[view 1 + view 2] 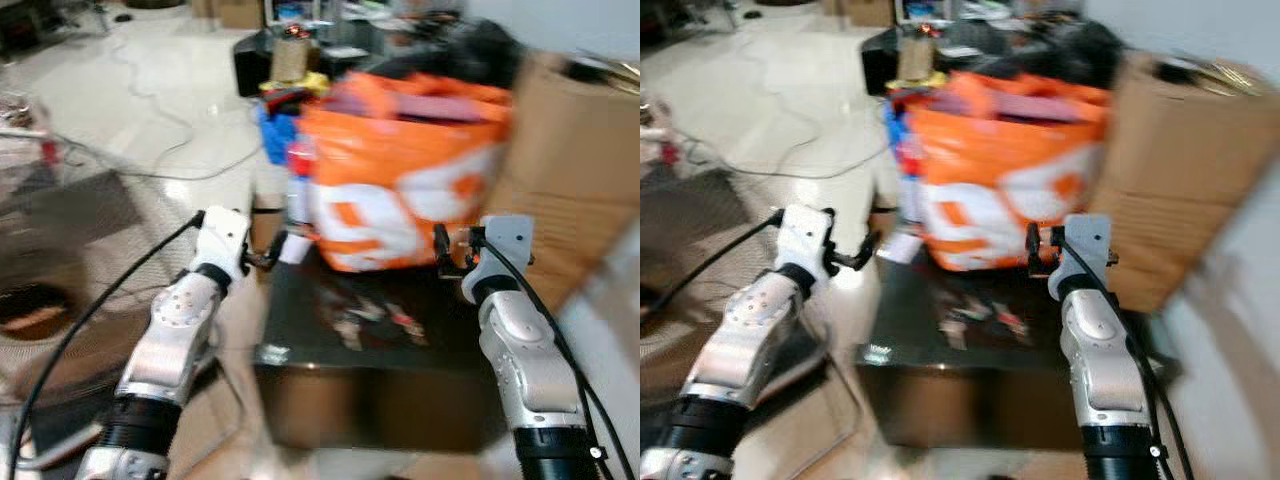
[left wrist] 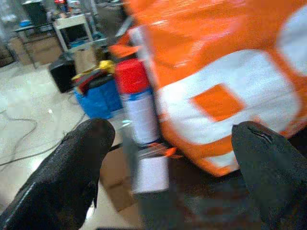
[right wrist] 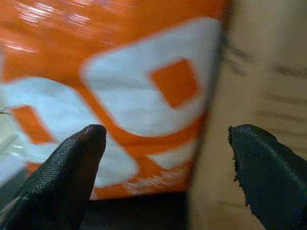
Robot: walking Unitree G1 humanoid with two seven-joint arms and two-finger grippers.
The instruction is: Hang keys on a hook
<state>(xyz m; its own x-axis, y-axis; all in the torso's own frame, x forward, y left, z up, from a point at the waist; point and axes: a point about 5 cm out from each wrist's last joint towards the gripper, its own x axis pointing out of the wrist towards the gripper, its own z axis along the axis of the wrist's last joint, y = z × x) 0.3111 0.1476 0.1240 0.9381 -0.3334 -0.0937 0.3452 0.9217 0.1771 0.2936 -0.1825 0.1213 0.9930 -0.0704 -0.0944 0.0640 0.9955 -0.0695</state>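
Observation:
A blurred bunch of keys (image 1: 372, 320) with red bits lies on a dark low table (image 1: 300, 385). My left gripper (image 1: 268, 255) is held over the table's left edge, open, with nothing between its fingers (image 2: 72, 177). My right gripper (image 1: 446, 250) is raised at the table's right side, open and empty, its fingertips (image 3: 76, 163) facing the orange bag. The keys lie between the two arms, below and apart from both grippers.
A big orange and white bag (image 1: 400, 170) stands at the table's back. A red-capped spray can (image 2: 136, 105) stands beside it. Cardboard boxes (image 1: 570, 150) rise on the right. Cables (image 1: 150, 110) trail over the pale floor on the left.

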